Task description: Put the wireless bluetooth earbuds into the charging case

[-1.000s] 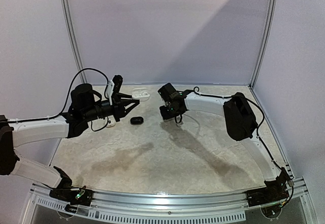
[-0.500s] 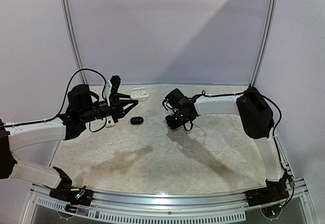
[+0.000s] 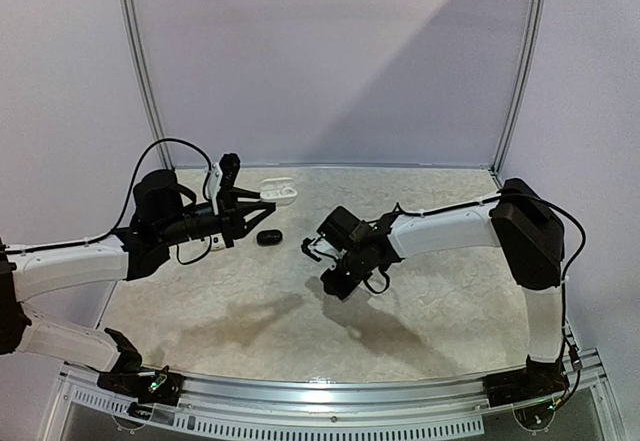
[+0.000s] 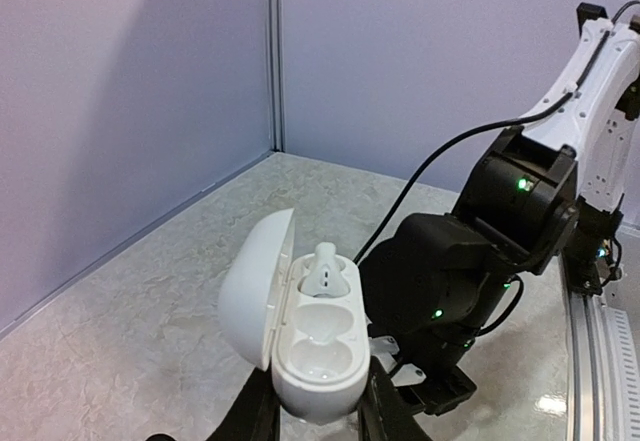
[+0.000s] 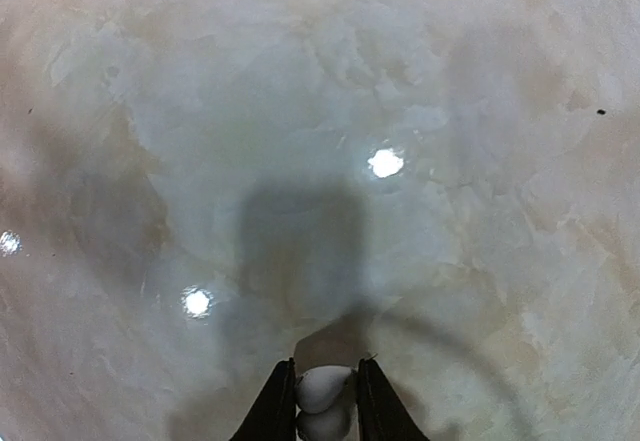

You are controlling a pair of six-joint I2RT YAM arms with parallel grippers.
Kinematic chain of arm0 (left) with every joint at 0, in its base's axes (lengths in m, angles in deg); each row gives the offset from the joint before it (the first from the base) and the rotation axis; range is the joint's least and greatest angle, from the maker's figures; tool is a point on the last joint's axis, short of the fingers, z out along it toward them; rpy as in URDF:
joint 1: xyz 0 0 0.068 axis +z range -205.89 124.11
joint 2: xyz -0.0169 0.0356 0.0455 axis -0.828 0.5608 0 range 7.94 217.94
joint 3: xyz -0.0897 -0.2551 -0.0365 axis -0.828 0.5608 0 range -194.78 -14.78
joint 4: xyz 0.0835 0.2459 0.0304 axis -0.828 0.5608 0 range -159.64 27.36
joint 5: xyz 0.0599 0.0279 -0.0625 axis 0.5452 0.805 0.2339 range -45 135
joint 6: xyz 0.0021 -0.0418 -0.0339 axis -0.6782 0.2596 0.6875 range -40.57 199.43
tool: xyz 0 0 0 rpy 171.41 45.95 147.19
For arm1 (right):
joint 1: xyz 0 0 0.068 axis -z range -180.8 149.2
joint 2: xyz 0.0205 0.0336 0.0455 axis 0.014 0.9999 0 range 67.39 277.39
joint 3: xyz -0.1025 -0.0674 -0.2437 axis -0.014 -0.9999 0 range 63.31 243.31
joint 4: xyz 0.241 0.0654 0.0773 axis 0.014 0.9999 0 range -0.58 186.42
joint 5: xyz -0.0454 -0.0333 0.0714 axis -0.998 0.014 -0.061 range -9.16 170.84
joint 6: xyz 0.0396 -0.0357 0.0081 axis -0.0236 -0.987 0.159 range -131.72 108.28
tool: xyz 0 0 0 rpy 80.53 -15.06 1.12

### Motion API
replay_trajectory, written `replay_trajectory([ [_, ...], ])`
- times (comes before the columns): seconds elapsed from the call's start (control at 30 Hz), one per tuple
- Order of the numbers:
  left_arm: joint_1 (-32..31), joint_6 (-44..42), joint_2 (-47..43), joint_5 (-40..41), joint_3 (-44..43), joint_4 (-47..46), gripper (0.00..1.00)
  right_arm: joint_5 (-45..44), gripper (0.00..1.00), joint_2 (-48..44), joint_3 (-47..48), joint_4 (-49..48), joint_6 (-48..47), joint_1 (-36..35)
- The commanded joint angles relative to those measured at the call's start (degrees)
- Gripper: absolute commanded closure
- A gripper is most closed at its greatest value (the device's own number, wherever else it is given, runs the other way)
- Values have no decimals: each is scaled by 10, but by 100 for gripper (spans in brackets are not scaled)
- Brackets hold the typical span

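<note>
- Top view: the right gripper (image 3: 335,279) has swung from the back of the table (image 3: 450,301) toward mid-frame. The left gripper (image 3: 262,201) keeps the charging case (image 3: 279,193) raised left of centre. A black case (image 3: 268,237) lies just below it, and bare table fills the lower frame.
- Left wrist view: the case is pinched at frame bottom, lid open. A seated earbud (image 4: 325,269) fills the far socket; the near one looks empty. The right arm crowds close behind.
- Right wrist view: the gripper has a white earbud (image 5: 322,389) between its fingertips, close to the table, probably the missing one.
</note>
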Motion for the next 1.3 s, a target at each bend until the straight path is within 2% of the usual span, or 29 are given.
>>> replay_trajectory([
  [0.0,-11,-11,-15,3,9,3,100,63,76,-6,-19,82,-2,-35],
  [0.2,-13,-12,-20,3,10,6,100,84,54,-4,18,105,-11,-35],
  [0.37,-14,-12,-23,4,11,7,100,90,50,-12,54,123,-25,-18],
  [0.53,-14,-12,-26,6,12,2,100,103,48,-40,45,102,-9,21],
  [0.67,-14,-12,-26,7,14,0,100,118,54,-43,55,100,-7,28],
  [0.93,-14,-12,-29,8,17,0,100,114,75,-14,51,109,30,34],
  [1.27,-14,-12,-29,7,18,-1,100,110,77,4,36,102,43,36],
])
